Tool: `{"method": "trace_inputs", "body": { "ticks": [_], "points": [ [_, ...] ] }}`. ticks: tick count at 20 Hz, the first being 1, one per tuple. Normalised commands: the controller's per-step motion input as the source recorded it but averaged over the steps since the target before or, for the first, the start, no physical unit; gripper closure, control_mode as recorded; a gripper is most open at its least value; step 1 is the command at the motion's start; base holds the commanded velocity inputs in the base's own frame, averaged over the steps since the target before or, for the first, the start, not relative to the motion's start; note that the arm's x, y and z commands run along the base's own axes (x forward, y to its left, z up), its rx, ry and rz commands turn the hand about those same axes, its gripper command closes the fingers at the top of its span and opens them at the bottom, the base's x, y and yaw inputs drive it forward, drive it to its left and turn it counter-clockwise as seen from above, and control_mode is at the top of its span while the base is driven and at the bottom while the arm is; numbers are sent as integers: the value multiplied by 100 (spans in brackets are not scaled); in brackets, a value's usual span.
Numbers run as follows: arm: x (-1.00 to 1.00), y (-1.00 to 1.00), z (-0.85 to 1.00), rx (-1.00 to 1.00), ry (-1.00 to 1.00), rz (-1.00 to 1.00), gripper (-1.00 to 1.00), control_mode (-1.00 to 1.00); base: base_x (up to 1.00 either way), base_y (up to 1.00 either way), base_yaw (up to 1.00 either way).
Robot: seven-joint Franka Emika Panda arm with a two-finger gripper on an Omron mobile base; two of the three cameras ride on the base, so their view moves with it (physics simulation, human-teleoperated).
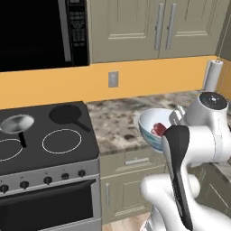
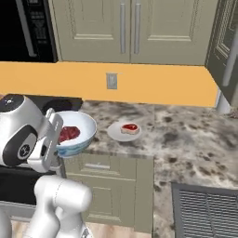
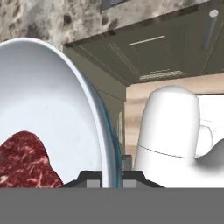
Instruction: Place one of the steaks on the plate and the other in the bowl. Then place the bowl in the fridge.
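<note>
Hand view: my gripper point(image 3: 111, 180) clamps the bowl point(image 3: 52, 100) rim; one steak point(image 3: 24, 159) lies inside, another on the plate point(image 2: 116, 135).

Jaws pinch bowl point(image 3: 52, 100) rim; steak point(image 3: 24, 159) inside.

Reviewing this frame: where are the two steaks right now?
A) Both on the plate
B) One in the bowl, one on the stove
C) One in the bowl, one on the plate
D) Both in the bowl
C: one steak lies inside the bowl, whose rim the gripper straddles in the hand view, and the other steak sits on the small white plate on the counter.
</note>
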Motion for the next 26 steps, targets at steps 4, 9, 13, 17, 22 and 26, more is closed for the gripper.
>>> {"method": "trace_inputs", "body": {
  "ticks": [4,9,13,17,22,26],
  "points": [
    [0,0,0,0,0,0,100,100,-100,97,-14],
    [0,0,0,0,0,0,100,100,-100,100,-17],
    [0,0,0,0,0,0,100,100,-14,36,-86],
    [0,0,0,0,0,0,100,100,0,0,-100],
    [0,0,0,0,0,0,100,100,0,0,-100],
    [0,0,0,0,0,0,100,100,0,0,-100]
  ]
}}
